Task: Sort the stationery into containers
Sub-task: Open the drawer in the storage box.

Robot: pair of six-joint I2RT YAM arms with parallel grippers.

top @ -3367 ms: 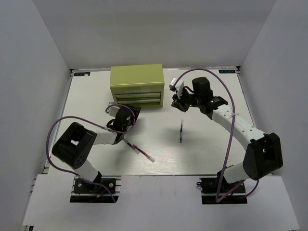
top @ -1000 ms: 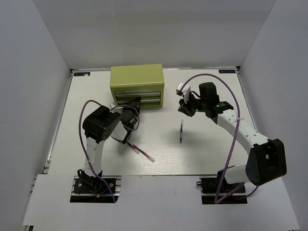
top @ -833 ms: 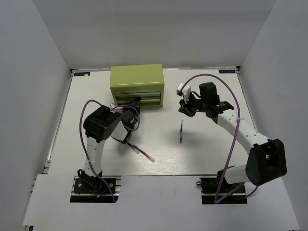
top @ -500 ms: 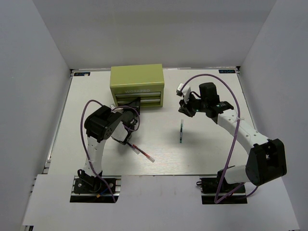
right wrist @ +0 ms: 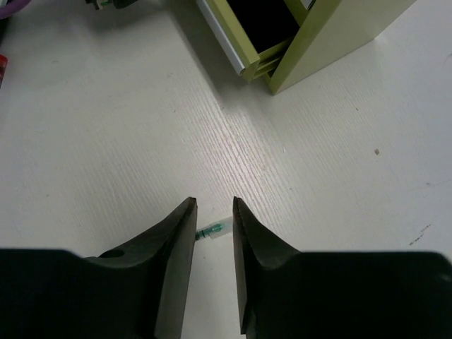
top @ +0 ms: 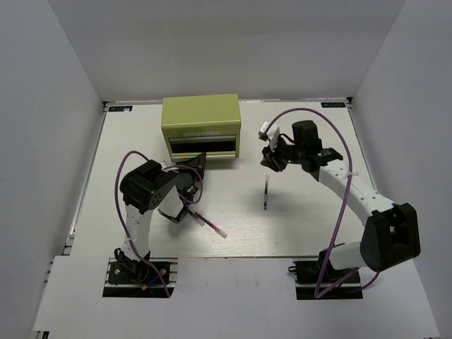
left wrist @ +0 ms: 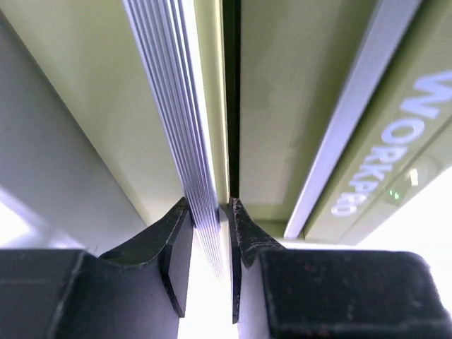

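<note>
The olive-green tool chest [top: 201, 121] stands at the back of the table, with one drawer [top: 205, 146] pulled out and black inside. My left gripper [top: 195, 165] is at the drawer front. In the left wrist view it [left wrist: 210, 212] is shut on the ribbed silver drawer handle [left wrist: 176, 106]. My right gripper [top: 271, 161] hovers just beyond the far end of the dark green pen [top: 266, 193], jaws narrowly apart and empty. The pen's tip [right wrist: 215, 229] shows on the table between its fingers [right wrist: 214, 205]. A red-white pen [top: 209, 223] lies near the left arm. Another pen is partly in view beside it, under the arm.
The chest's right corner and open drawer [right wrist: 263, 21] show at the top of the right wrist view. The white table [top: 311, 212] is walled by grey panels on three sides. Purple cables loop from both arms.
The left gripper has drawn back toward the near side with the handle, and the drawer has slid open, showing its black inside. The right arm moved away from the chest earlier and now holds still.
</note>
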